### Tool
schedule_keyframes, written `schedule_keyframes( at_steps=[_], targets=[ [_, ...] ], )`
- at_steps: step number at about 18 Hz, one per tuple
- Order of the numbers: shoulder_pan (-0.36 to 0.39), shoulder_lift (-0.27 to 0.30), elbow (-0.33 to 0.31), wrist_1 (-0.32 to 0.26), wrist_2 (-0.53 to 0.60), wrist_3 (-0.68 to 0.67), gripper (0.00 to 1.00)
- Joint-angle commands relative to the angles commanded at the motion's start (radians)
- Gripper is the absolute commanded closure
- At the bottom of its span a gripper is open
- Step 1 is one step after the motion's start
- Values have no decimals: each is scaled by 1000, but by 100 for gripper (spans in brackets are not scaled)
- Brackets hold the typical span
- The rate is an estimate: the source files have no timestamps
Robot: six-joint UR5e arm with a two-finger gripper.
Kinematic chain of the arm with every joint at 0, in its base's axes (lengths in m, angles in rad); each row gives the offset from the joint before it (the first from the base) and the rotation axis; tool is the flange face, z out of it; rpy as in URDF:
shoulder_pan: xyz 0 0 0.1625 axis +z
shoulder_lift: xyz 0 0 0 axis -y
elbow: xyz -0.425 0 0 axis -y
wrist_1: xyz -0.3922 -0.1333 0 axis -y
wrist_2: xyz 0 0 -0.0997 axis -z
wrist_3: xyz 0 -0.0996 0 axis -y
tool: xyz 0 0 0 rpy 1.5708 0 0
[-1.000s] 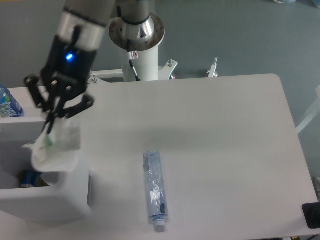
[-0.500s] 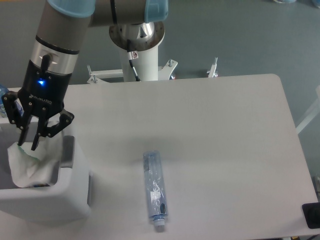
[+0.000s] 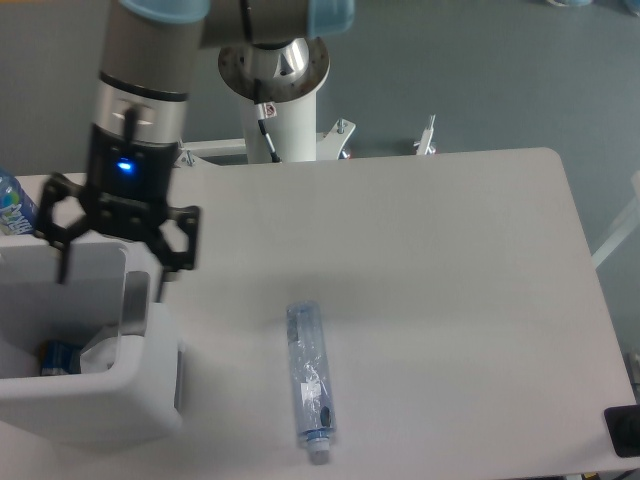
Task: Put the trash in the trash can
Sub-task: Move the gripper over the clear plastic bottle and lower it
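white plastic forms the one trash can [image 3: 140, 400], which sits at the near left corner of the table [image 3: 430, 300] and serves as the reference landmark. count: one gripper [image 3: 112, 272], one crumpled white wrapper [image 3: 100, 352], one flattened clear bottle [image 3: 309, 381], one upright water bottle [image 3: 17, 207]. the gripper hangs directly above the trash can's far rim, its two fingers spread wide apart and holding nothing; a blue indicator light shows on its body. the crumpled white wrapper lies inside the trash can, low against the inner right wall beside the grey panel, next to a blue item that is only partly visible. the flattened clear bottle lies on the table to the right of the trash can, apart from it, with its white cap pointing toward the near table edge. change from half a second ago: the wrapper was then between the closed fingers at the trash can's left side; it is now released and rests lower in the trash can, the fingers have opened, and the gripper has shifted right and downward. the flattened bottle has not moved. the upright water bottle stands beyond the trash can's far left corner; its blue label carries white lettering too small to read.
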Motion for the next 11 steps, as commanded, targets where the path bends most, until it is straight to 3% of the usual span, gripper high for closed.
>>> schedule_keyframes(
  at_steps=[5,11],
  targets=[
    [113,-43,-2,0,24,15,0],
    [150,-244,92,0,27,69,0]
  ],
)
